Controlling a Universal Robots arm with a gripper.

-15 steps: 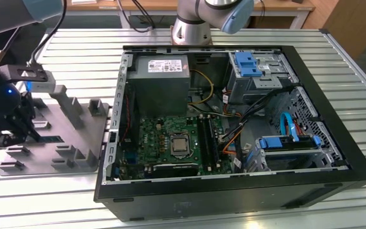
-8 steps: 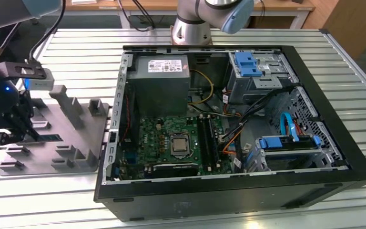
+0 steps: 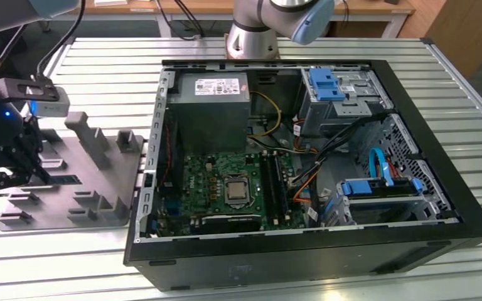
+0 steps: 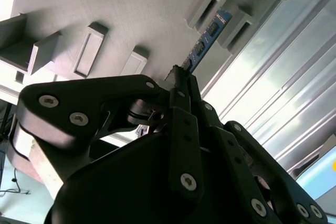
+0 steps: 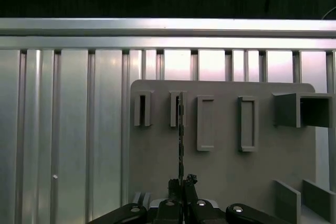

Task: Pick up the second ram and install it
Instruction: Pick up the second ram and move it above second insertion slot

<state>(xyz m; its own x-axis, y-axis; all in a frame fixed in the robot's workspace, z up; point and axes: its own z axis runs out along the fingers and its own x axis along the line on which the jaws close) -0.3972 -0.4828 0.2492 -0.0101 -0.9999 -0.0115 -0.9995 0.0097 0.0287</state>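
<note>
The claw (image 4: 181, 77) is clenched on one end of the memory stick (image 4: 206, 39). The stick is thin and blue-green, with little black chips in a row on its side. No writing can be read on it. In both wrist views the rest of the stick pokes straight out past the tip of the claw.

The stick is over a gray tray (image 5: 226, 166) that has raised slots (image 5: 205, 123) on it. In the first wrist view the stick is seen edge-on, as a thin dark line in front of one of these slots. I cannot tell if the stick touches the tray.

In the exterior view the claw and tray are at the exterior view's left, about halfway down. The tray lies on a metal table (image 3: 98, 56) made of long strips.

Just beside the tray, toward the exterior view's right, is an open black computer case (image 3: 308, 254). Inside it lies a green board (image 3: 192, 188) with a square silver chip (image 3: 236, 188) and long black slots (image 3: 276, 185). Above the board in the frame is a gray power box (image 3: 211, 119) with a white label (image 3: 218, 86). The words on the label cannot be read. Blue clips (image 3: 325, 84) sit in the case's upper right part.
</note>
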